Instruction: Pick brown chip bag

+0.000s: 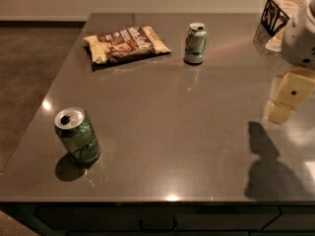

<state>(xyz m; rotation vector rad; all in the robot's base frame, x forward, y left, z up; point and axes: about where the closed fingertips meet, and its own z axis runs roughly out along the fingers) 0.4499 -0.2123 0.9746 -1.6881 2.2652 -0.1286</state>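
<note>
The brown chip bag (127, 44) lies flat at the far left of the grey table (187, 132). It has a dark brown middle with white lettering and pale tan ends. My gripper (287, 98) hangs above the table's right side, far to the right of the bag and nearer the camera. It holds nothing that I can see, and its shadow falls on the table below it.
One green soda can (195, 43) stands just right of the bag. Another green can (77, 136) stands near the front left corner. A black wire basket (275, 14) sits at the far right corner. The floor drops away past the table's left edge.
</note>
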